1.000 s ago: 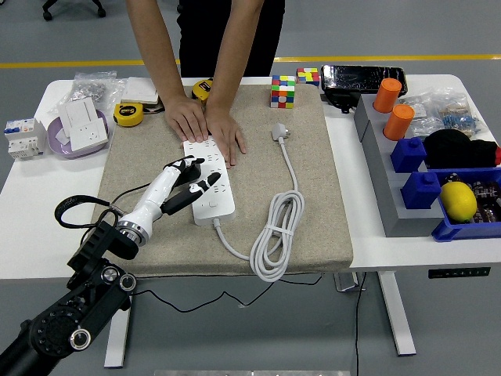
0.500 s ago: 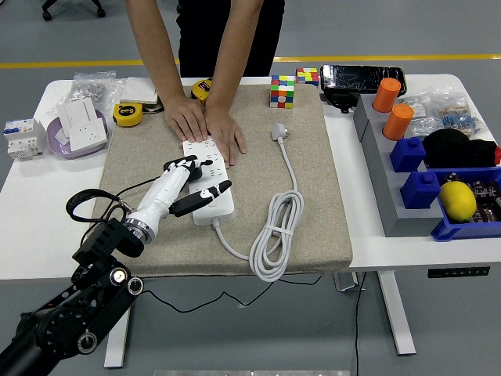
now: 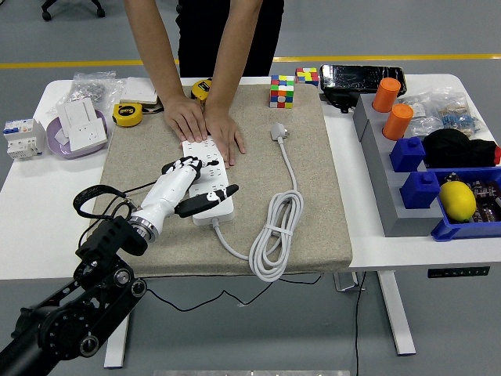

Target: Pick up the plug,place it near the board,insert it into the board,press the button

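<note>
Left hand [image 3: 190,182] hovers over the power strip [image 3: 210,184], fingers gripping the black plug. Just beyond it, a person's hands [image 3: 205,125] press the strip's far end flat. The strip's own plug [image 3: 279,131] lies well off to its right, unplugged.

White table [image 3: 368,235] under beige mat [image 3: 313,196], tape measure [image 3: 127,114], grey tray [image 3: 374,168].

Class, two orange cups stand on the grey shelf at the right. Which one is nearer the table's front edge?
The lower orange cup, next to the blue block; the other orange cup stands farther back, beside the black tray.
</note>
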{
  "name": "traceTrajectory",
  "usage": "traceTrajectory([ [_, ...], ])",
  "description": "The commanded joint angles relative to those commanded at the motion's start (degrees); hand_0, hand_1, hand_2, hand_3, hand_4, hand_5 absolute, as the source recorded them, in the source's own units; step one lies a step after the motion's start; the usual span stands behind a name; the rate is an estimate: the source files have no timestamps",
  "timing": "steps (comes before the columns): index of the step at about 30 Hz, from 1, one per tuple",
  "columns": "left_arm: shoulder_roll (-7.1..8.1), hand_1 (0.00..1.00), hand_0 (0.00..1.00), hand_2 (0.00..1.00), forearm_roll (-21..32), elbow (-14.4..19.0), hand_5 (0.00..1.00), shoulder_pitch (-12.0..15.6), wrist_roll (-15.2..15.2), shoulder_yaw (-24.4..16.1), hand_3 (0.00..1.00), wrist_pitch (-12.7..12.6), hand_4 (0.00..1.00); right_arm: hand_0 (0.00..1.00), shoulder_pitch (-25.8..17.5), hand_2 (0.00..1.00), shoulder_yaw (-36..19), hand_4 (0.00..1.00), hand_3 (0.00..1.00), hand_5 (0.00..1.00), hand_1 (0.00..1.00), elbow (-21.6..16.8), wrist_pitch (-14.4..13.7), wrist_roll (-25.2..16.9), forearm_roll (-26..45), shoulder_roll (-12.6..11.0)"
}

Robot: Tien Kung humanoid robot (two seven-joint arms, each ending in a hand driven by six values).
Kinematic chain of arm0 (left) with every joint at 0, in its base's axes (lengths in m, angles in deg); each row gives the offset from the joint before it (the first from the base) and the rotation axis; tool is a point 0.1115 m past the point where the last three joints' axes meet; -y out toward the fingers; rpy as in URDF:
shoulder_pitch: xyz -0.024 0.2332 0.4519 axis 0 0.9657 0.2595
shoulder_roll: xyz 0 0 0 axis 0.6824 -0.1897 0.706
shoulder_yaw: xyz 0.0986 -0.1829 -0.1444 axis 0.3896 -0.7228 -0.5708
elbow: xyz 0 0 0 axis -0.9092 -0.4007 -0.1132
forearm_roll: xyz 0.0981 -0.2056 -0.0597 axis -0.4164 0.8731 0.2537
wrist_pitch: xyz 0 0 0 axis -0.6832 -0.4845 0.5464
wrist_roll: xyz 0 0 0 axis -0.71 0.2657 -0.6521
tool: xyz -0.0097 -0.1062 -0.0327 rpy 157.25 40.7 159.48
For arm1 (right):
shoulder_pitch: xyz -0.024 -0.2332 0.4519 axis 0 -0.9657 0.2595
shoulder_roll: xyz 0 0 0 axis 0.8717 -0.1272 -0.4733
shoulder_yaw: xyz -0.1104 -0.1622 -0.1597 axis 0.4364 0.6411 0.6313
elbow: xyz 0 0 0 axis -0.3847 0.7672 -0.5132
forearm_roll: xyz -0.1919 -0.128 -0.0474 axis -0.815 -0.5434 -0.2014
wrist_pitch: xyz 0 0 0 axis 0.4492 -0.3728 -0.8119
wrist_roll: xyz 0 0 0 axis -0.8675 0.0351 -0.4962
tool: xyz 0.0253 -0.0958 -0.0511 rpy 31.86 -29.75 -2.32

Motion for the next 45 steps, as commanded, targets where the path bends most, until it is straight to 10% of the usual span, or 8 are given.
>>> traceTrajectory([
  [45, 0.39, 0.998, 0.998, 0.939, -2.88, -2.47, 0.998, 0.29, 2.32, -1.39, 0.881, 1.19, 0.998, 0.830, 0.07, 0.754, -0.05, 0.998, 0.785, 0.836, 0.758, 0.00, -0.01, -0.09, 0.08, -0.01],
])
